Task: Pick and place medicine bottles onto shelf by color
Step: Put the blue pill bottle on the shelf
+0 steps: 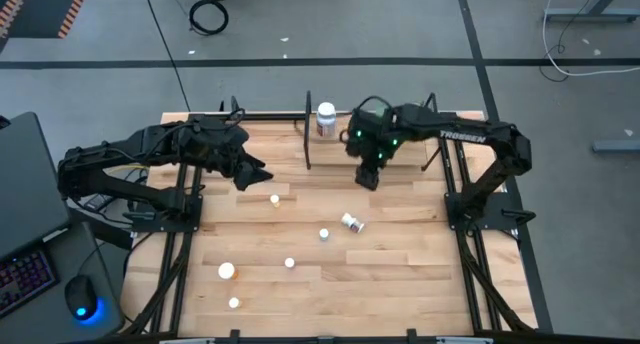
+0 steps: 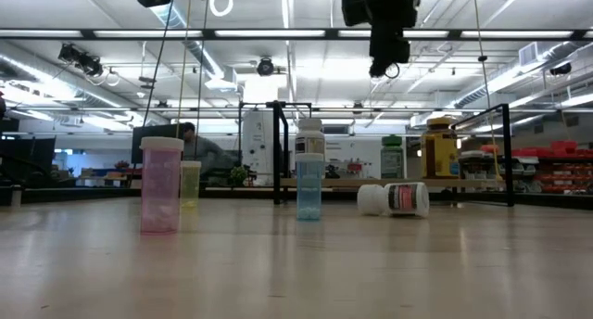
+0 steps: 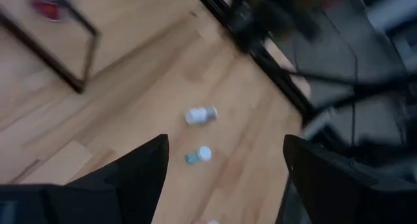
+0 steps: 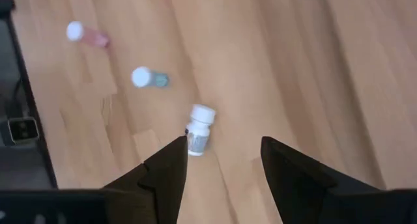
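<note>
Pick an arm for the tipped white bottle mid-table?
Right. Its open tool hangs just behind the tipped white bottle, which shows between its fingers in the wrist view. The left tool is farther off.

My tabletop (image 1: pixel 400 274) is pale planked wood with a smooth, faintly satin finish that mirrors the ceiling lights in the low view. The pink bottle (image 2: pixel 161 185) and blue bottle (image 2: pixel 309 186) look like translucent plastic; the white bottle (image 2: pixel 396 198) lying on its side looks opaque and glossy, with a paper-like label. The shelf (image 1: pixel 375 144) posts are thin matt black metal. My right pincer (image 4: pixel 220 162) fingers look matt black.
</note>
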Controlling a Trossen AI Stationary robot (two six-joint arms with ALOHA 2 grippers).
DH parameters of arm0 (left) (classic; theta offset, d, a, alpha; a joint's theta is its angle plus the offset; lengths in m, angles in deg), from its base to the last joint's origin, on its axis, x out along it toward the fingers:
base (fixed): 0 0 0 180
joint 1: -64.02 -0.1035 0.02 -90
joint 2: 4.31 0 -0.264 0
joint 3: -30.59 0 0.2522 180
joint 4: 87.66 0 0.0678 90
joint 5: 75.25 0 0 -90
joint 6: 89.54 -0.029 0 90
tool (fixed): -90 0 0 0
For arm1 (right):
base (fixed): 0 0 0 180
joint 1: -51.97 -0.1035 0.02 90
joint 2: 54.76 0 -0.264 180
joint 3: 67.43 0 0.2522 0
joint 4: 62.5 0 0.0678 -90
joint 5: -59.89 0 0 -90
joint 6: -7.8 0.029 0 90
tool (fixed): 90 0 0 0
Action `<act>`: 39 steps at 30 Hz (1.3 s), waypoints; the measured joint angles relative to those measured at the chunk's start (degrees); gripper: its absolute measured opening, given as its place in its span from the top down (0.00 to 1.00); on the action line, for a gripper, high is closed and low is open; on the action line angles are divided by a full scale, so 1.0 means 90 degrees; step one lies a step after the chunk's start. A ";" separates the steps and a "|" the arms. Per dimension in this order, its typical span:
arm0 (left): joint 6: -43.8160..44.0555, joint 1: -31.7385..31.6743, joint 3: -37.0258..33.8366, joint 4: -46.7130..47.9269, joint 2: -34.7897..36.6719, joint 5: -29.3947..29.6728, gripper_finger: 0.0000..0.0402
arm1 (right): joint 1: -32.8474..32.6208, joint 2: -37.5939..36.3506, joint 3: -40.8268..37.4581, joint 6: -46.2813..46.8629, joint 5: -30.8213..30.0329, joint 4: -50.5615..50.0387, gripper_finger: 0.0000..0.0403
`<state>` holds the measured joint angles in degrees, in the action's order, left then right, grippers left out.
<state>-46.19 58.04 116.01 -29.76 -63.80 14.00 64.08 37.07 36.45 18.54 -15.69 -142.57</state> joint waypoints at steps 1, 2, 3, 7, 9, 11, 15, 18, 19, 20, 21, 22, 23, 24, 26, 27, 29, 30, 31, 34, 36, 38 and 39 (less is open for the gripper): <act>0.0203 0.0000 0.0000 0.0002 0.0000 0.0202 0.24 | -0.0125 0.0057 -0.0009 0.0050 -0.0023 0.0103 0.50; 0.0434 -0.0002 0.0000 0.0002 0.0000 0.0407 0.24 | -0.0243 0.0127 -0.0014 0.0249 -0.0022 0.0220 0.50; 0.0700 -0.0002 0.0000 0.0002 0.0000 0.0576 0.24 | -0.0325 0.0212 -0.0023 0.0527 -0.0020 0.0272 0.50; 0.1468 0.0069 0.0000 0.0000 -0.0002 0.1090 0.24 | -0.0565 0.0744 -0.0031 0.1351 0.0167 0.0172 0.50; 0.1613 0.0118 0.0000 0.0000 -0.0010 0.1240 0.24 | -0.0710 0.1061 -0.0033 0.1431 0.0229 0.0115 0.50; 0.1790 0.0160 0.0000 0.0007 -0.0017 0.1277 0.24 | -0.0874 0.1403 -0.0035 0.1411 0.0360 0.0110 0.50; 0.2262 0.0337 0.0000 -0.0005 -0.0015 0.1298 0.24 | -0.1185 0.1967 -0.0038 0.1514 0.0536 0.0106 0.50; 0.2397 0.0502 0.0000 -0.0005 -0.0015 0.1296 0.24 | -0.1358 0.2236 -0.0038 0.1622 0.0328 0.0243 0.50; 0.2445 0.0557 0.0000 -0.0005 -0.0015 0.1294 0.24 | -0.1391 0.2307 -0.0038 0.1726 0.0279 0.0366 0.50; 0.2448 0.0615 0.0000 -0.0005 -0.0017 0.1296 0.24 | -0.1407 0.2368 -0.0038 0.1842 0.0272 0.0544 0.50; 0.2451 0.0666 0.0000 -0.0004 -0.0017 0.1294 0.24 | -0.1413 0.2409 -0.0038 0.1974 0.0267 0.0748 0.50; 0.2473 0.0712 0.0000 -0.0002 -0.0017 0.1296 0.24 | -0.1427 0.2420 -0.0043 0.2138 0.0270 0.0937 0.50; 0.2505 0.0761 0.0000 -0.0002 -0.0017 0.1298 0.24 | -0.1437 0.2448 -0.0043 0.2329 0.0276 0.1155 0.50; 0.2540 0.0803 0.0000 -0.0002 -0.0017 0.1296 0.24 | -0.1450 0.2466 -0.0038 0.2506 0.0276 0.1466 0.50; 0.2573 0.0889 0.0000 0.0000 -0.0015 0.1296 0.24 | -0.1500 0.2497 -0.0038 0.2722 0.0287 0.1812 0.50; 0.2612 0.0940 0.0000 0.0000 -0.0015 0.1298 0.24 | -0.1527 0.2509 -0.0038 0.2806 0.0292 0.1909 0.50; 0.2631 0.1050 0.0000 0.0007 -0.0015 0.1296 0.24 | -0.1562 0.2518 -0.0038 0.3011 0.0290 0.2041 0.50; 0.2639 0.1107 0.0000 0.0004 -0.0015 0.1296 0.24 | -0.1580 0.2518 -0.0038 0.3087 0.0287 0.1976 0.50; 0.2647 0.1156 0.0000 -0.0002 -0.0015 0.1296 0.24 | -0.1602 0.2518 -0.0038 0.3168 0.0261 0.1945 0.50; 0.2660 0.1258 0.0000 0.0000 -0.0015 0.1291 0.24 | -0.1644 0.2518 -0.0038 0.3332 0.0183 0.1795 0.50; 0.2661 0.1296 0.0000 0.0000 -0.0015 0.1293 0.24 | -0.1701 0.2518 -0.0038 0.3442 0.0270 0.1776 0.50; 0.2662 0.1319 0.0000 -0.0005 -0.0015 0.1296 0.24 | -0.1783 0.2518 -0.0038 0.3557 0.0414 0.1826 0.50; 0.2663 0.1338 0.0000 -0.0005 -0.0015 0.1296 0.24 | -0.1833 0.2518 -0.0038 0.3619 0.0456 0.1919 0.50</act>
<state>-22.22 70.09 116.01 -29.81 -63.93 25.67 47.58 59.73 36.11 51.12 -11.59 -125.29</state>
